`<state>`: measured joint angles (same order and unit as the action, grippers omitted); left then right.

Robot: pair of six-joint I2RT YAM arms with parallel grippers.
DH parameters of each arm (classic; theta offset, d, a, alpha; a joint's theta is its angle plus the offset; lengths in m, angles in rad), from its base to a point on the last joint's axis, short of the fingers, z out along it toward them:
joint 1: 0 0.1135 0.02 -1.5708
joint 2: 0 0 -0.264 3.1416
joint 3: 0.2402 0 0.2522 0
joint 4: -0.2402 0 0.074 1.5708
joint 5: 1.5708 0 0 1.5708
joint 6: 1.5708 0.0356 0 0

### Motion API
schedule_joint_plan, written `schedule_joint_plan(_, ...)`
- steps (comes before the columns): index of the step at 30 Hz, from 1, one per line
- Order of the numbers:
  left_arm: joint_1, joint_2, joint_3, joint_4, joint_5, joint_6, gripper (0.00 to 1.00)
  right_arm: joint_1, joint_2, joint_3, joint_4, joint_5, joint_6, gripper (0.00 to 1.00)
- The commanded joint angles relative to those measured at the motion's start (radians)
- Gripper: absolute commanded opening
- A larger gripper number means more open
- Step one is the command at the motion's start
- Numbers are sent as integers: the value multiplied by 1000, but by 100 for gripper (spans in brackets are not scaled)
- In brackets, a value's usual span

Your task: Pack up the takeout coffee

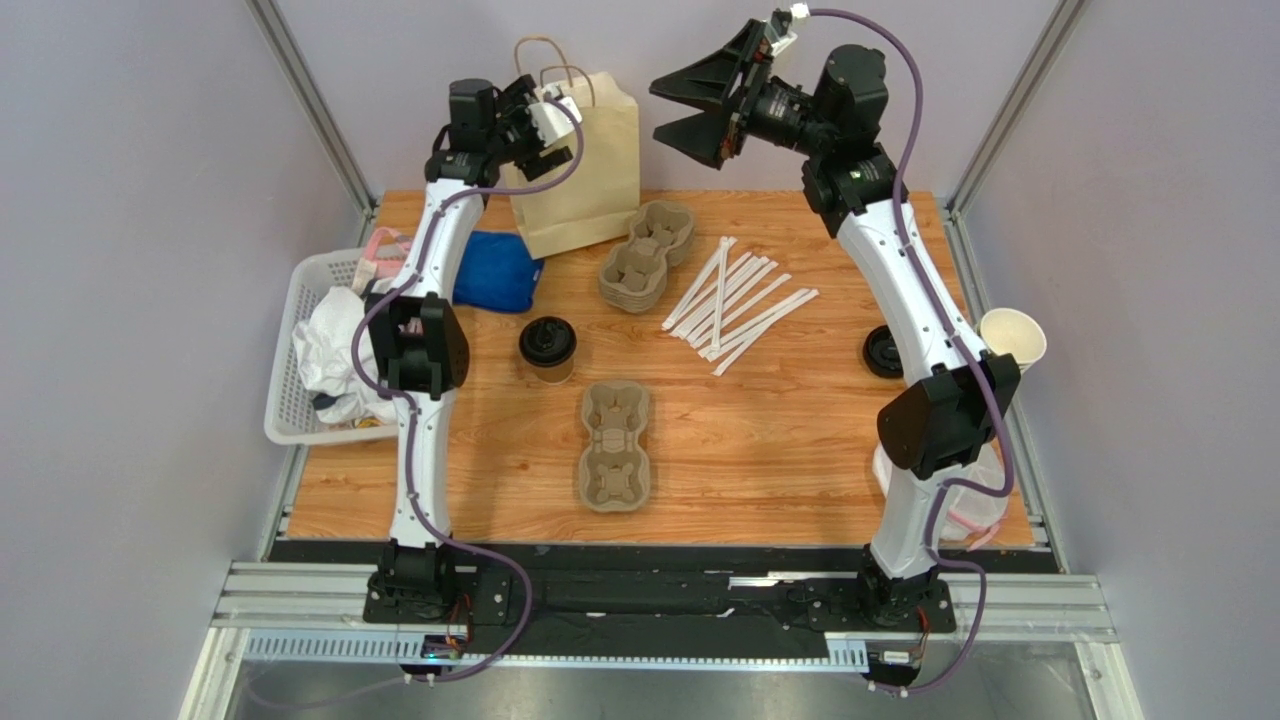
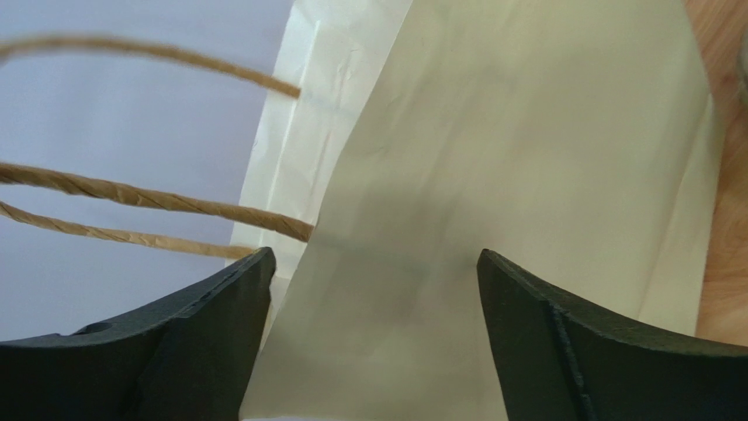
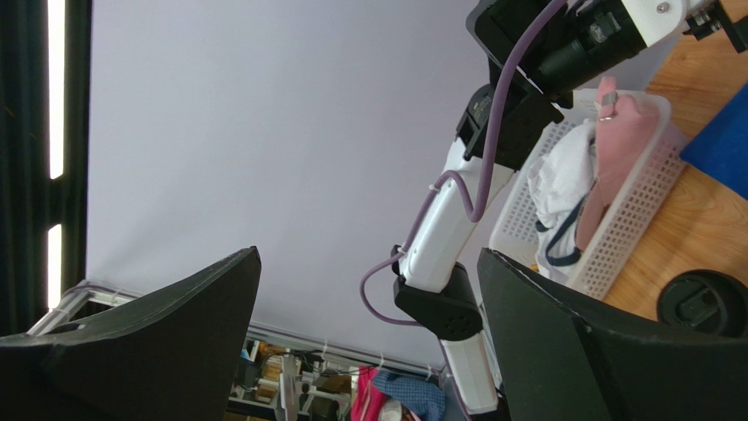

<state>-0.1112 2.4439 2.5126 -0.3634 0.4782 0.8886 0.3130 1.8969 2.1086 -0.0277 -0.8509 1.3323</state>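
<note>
Left gripper gaping wide at paper bag (probably readying its mouth) — right gripper hovering wide, empty; takeout coffee sitting unpacked.

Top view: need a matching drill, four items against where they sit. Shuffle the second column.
1. takeout coffee
2. paper bag
3. white basket
4. loose black lid

A. far edge, standing upright
B. left edge, holding crumpled cloth
C. right side, lying flat
D. left of centre, upright

Pairs: 1-D, 2-A, 3-B, 4-C
</note>
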Motion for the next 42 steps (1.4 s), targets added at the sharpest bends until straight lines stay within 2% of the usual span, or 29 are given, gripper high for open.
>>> schedule_joint_plan(1, -5, 33, 31, 0, -4, 135, 86, 0, -7, -10, -44, -42, -129, 100)
schedule_joint_plan(2, -5, 29, 26, 0, 0, 125, 81, 0, -15, -16, -47, -46, -136, 99)
schedule_joint_plan(3, -5, 21, 20, 1, 5, 113, 70, -2, -19, -22, -49, -48, -143, 100)
schedule_joint_plan(4, -5, -11, 8, 7, 14, 93, 65, -3, -28, -30, -58, -56, -154, 99)
schedule_joint_plan(8, -10, -152, -179, 44, 97, 73, 45, -12, -50, -39, -95, -77, -246, 98)
schedule_joint_plan(9, -12, -178, -204, 46, 103, 78, 32, -14, -53, -41, -103, -85, -261, 98)
schedule_joint_plan(11, -12, -244, -250, 27, 121, 78, 18, -31, -64, -42, -115, -102, -295, 97)
schedule_joint_plan(12, -12, -265, -262, 24, 122, 79, 7, -38, -67, -41, -118, -109, -335, 96)
schedule_joint_plan(14, -12, -325, -293, 27, 122, 76, 0, -75, -79, -41, -133, -131, -372, 96)
schedule_joint_plan(18, -13, -434, -327, 31, 178, 27, 0, -158, -128, -36, -208, -145, -525, 98)
schedule_joint_plan(20, -22, -506, -342, 14, 206, -11, 0, -215, -165, -19, -308, -134, -657, 99)
schedule_joint_plan(21, -44, -532, -350, 3, 204, -11, 0, -232, -177, 25, -364, -122, -714, 99)
schedule_joint_plan(22, -56, -589, -362, -12, 195, -14, 0, -262, -202, 49, -493, -82, -837, 99)
schedule_joint_plan(24, -108, -655, -432, -11, 140, -54, 0, -282, -231, 117, -662, -18, -948, 100)
schedule_joint_plan(25, -134, -722, -495, -12, 111, -69, 0, -293, -263, 132, -707, 65, -1034, 100)
schedule_joint_plan(26, -163, -759, -530, -17, 52, -71, 0, -296, -281, 143, -741, 102, -1061, 100)
schedule_joint_plan(27, -239, -796, -570, -31, 18, -45, 0, -296, -304, 145, -776, 142, -1079, 100)
schedule_joint_plan(28, -284, -874, -665, -37, -25, -24, 0, -295, -355, 128, -779, 215, -1084, 100)
schedule_joint_plan(29, -329, -913, -717, -23, -132, -7, 0, -295, -380, 116, -779, 243, -1088, 100)
schedule_joint_plan(32, -508, -1034, -871, 11, -301, 4, 0, -282, -462, 77, -801, 311, -1136, 100)
schedule_joint_plan(34, -627, -1083, -919, 8, -383, -17, 0, -266, -510, 62, -853, 341, -1183, 99)
schedule_joint_plan(35, -669, -1091, -952, 7, -474, -20, 0, -264, -525, 47, -877, 349, -1220, 99)
schedule_joint_plan(37, -787, -1102, -977, 7, -584, -43, 0, -262, -570, 31, -974, 361, -1275, 99)
schedule_joint_plan(38, -818, -1097, -979, 3, -669, -59, 0, -262, -588, 10, -1012, 365, -1301, 99)
schedule_joint_plan(42, -901, -1054, -917, -77, -789, -183, 0, -262, -682, -59, -1162, 337, -1381, 100)
